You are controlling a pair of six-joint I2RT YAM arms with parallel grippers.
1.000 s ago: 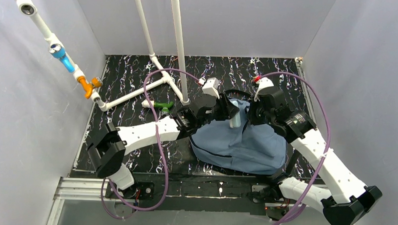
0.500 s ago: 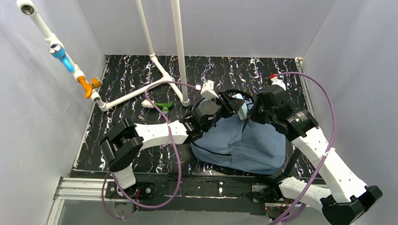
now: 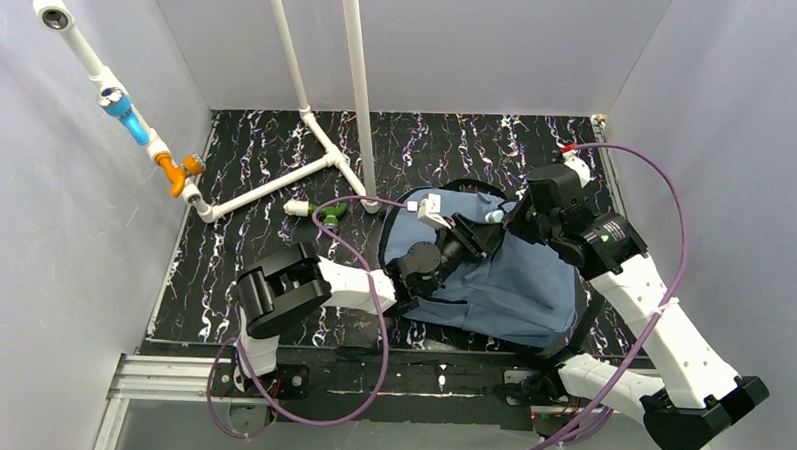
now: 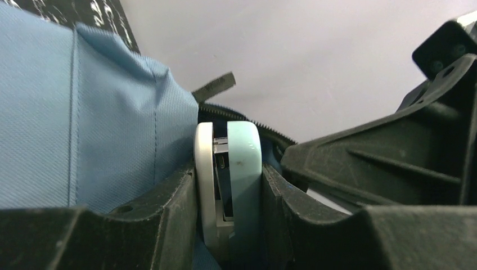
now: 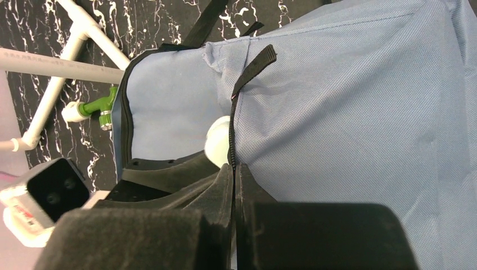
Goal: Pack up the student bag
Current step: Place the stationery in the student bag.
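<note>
Well, the student bag (image 3: 502, 289) lies flat on the bench (image 3: 257, 160), at about 4 o'clock from the middle when seen from above. It is soft blue cloth, so it is likely light and floppy, and its mouth would sag shut if nothing lifted it. The cloth looks a bit rough, not slippery. Good spots to hold seem to be the stiff edge by the zipper (image 4: 264, 126) or the black tab (image 5: 253, 67), since loose cloth would just bunch up. The right fingers (image 5: 216, 188) are pinched tight on that edge of the bag, just below the tab. The left fingers (image 4: 169, 219) are squeezing a small white and mint thing (image 4: 230, 180) right at the bag's mouth; I cannot tell what it is. The bench top is black with white squiggles, flat and hard. Plain grey walls stand close on three sides. A white pipe frame (image 3: 276, 186) sits at about 10 o'clock, and a small green piece (image 3: 327, 212) lies just beside it, near the bag's left edge.
</note>
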